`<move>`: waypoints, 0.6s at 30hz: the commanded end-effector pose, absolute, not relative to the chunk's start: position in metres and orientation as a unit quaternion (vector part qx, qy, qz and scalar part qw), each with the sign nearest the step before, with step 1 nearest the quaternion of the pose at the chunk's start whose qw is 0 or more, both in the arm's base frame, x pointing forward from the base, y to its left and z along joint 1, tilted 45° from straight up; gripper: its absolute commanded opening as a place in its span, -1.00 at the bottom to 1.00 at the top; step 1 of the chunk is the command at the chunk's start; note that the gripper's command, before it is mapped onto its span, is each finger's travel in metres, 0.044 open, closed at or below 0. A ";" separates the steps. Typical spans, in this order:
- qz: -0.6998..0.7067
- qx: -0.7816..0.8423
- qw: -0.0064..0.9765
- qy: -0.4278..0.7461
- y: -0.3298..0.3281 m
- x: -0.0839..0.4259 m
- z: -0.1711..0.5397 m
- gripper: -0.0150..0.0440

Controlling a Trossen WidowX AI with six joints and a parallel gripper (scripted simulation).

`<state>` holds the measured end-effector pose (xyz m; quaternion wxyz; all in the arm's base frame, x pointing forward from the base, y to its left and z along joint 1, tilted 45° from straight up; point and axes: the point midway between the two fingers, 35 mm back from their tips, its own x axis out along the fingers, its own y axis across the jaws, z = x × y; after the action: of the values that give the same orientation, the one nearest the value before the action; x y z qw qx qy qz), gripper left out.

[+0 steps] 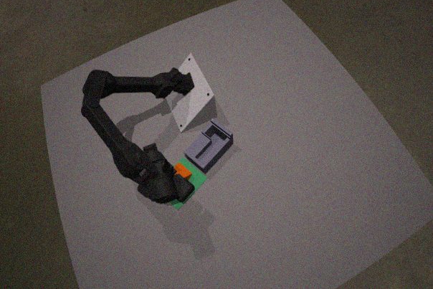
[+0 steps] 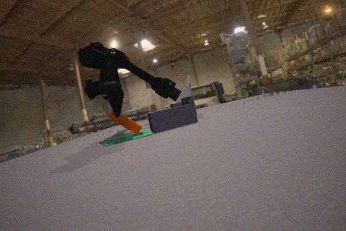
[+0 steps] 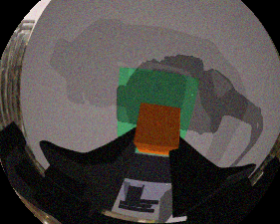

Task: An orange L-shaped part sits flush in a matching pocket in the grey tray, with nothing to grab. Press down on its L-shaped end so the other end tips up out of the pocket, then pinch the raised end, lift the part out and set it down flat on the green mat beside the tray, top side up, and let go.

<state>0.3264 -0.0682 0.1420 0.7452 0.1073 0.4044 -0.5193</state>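
The orange part [image 1: 183, 170] [image 2: 129, 124] [image 3: 158, 125] is out of the grey tray [image 1: 195, 146] [image 2: 172, 120] [image 3: 154, 187], whose pocket shows empty. My gripper [image 2: 117, 115] [image 3: 154, 134] is shut on the part near its upper end. The part slants over the green mat [image 1: 199, 178] [image 2: 120, 141] [image 3: 191, 96], its low end toward the tray and its held end raised. The low end is at or just above the mat near the tray-side edge; I cannot tell if it touches. In the top view the arm hides the fingertips and part of the mat.
The tray stands right beside the mat's edge, with taller walls at its far end. Beyond it is the white sloped block [image 1: 201, 89] [image 2: 187, 89] that bears the arm's base. The arm's shadow falls across the mat and the table [image 1: 305, 143].
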 end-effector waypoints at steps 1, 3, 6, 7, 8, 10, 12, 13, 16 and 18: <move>-0.519 0.105 0.746 0.404 -0.069 0.326 0.142 -0.49; -0.519 0.105 0.746 0.404 -0.069 0.326 0.142 -0.49; -0.519 0.107 0.745 0.405 -0.068 0.326 0.141 -0.31; -0.519 0.107 0.745 0.405 -0.068 0.326 0.141 -0.22; -0.519 0.107 0.745 0.405 -0.068 0.326 0.141 -0.14; -0.519 0.107 0.745 0.405 -0.068 0.326 0.141 0.04; -0.519 0.107 0.745 0.405 -0.068 0.326 0.141 0.22; -0.519 0.107 0.745 0.405 -0.068 0.326 0.141 0.31; -0.519 0.107 0.745 0.406 -0.059 0.326 0.150 0.58; -0.518 0.108 0.745 0.407 -0.046 0.325 0.163 0.75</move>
<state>0.3231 -0.0613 0.1482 0.7402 0.1043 0.4100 -0.5226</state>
